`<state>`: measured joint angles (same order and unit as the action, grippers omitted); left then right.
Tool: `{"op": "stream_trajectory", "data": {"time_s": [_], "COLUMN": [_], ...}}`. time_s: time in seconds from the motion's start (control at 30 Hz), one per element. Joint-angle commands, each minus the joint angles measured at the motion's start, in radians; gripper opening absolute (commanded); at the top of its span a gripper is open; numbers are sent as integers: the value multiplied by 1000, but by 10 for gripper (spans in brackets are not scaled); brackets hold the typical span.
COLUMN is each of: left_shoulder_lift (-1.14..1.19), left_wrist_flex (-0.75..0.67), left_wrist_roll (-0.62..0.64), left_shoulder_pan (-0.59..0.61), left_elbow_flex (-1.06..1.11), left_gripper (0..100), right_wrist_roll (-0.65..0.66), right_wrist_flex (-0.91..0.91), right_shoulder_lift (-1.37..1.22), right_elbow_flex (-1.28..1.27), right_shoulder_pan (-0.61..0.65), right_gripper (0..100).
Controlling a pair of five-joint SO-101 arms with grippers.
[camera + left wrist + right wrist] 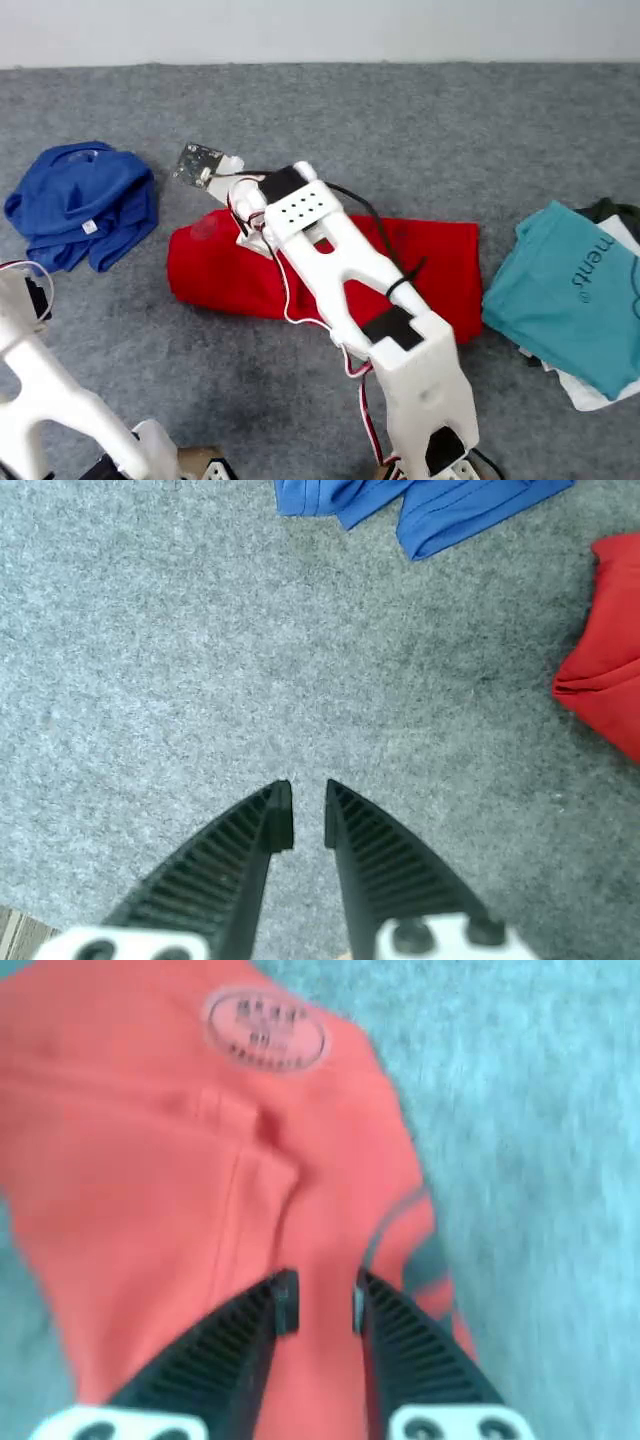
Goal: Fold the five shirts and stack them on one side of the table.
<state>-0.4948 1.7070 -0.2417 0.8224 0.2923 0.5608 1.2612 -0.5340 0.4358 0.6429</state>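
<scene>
Right wrist view: the right gripper (322, 1305), jaws only narrowly parted, is poised over the red shirt (150, 1160).

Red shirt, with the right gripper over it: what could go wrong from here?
1. The right gripper sits over the red shirt near a folded edge, jaws barely apart; closing may catch only one layer and pull the fold open.
2. That arm's loose cables hang across the shirt and might drag it when the arm swings.
</scene>
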Motion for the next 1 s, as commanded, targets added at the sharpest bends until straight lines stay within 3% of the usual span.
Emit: {"op": "stream_trajectory", "data": {"time_s": [0.0, 0.17, 0.37, 0.7, 0.97], "left_shoulder_lift": [-15, -15, -15, -15, -15], "left_wrist_flex": [-6, -12, -12, -6, -6], "left_wrist_roll": [6, 3, 2, 2, 2], "left_shoulder_pan": [-9, -12, -123, -161, -161], "left_elbow_flex": [-4, 27, 61, 61, 61], "left_gripper": [73, 73, 73, 73, 73], "right_wrist_roll": [-49, -72, -80, -112, -109], "right_wrist_flex": [133, 312, 421, 337, 309], "right_shoulder_lift": [127, 179, 177, -10, -110], "right_elbow_flex": [43, 43, 34, 2, 3], "right_shoulder_pan": [-81, -303, -547, -714, -760], "right_gripper": [107, 195, 199, 199, 199]}}
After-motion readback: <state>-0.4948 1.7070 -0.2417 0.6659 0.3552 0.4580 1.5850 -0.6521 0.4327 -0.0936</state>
